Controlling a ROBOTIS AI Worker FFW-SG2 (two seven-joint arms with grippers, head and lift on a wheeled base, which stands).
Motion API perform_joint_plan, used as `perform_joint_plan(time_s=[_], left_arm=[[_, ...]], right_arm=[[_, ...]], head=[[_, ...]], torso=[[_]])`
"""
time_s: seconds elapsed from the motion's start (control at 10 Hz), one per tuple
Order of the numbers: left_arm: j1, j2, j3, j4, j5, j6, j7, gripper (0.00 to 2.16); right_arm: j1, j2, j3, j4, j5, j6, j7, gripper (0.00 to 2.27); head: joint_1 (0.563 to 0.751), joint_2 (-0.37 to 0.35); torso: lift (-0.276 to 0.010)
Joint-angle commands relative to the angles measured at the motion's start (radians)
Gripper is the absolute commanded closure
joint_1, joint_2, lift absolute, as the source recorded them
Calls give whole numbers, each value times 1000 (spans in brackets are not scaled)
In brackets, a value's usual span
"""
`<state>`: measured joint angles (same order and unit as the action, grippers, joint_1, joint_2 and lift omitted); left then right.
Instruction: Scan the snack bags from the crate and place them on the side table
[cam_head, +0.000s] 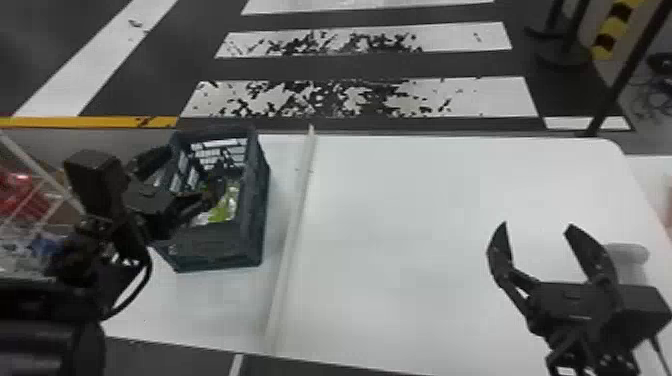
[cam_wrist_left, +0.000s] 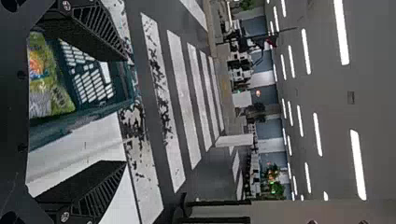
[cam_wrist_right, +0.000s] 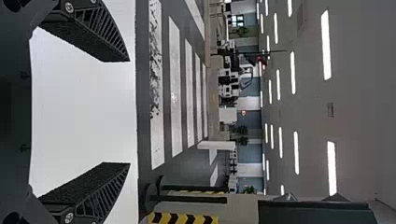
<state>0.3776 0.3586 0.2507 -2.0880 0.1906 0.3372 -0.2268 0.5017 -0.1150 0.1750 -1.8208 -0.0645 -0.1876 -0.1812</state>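
Note:
In the head view my left gripper stands open above the dark crate, one finger over its opening. A green snack bag lies inside, partly covered by that finger. The left wrist view has my left gripper with fingers wide apart, and the colourful snack bag lying in the crate beyond them. Over the right part of the white table, my right gripper is open with nothing held; in the right wrist view the right gripper has its fingers spread above the white surface.
A raised white strip crosses the table just right of the crate. A pale rounded object is beside the right gripper. At the far left are a wire basket frame and red items. A dark pole rises behind the table's right corner.

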Motion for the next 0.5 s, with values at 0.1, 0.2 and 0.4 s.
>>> perform_joint_plan(time_s=[0.1, 0.2, 0.4], left_arm=[[-72, 138, 15, 95, -22, 3, -59, 100], [-124, 152, 12, 138, -62, 24, -121, 100], [-239, 149, -19, 253, -194, 49, -241, 100]], right_arm=[[18, 0, 6, -2, 23, 9, -1, 90], [24, -2, 6, -2, 26, 12, -1, 90], [38, -2, 5, -6, 34, 12, -1, 93]], head=[[695, 215], [695, 224], [695, 247]], torso=[[-50], [-50], [-50]])
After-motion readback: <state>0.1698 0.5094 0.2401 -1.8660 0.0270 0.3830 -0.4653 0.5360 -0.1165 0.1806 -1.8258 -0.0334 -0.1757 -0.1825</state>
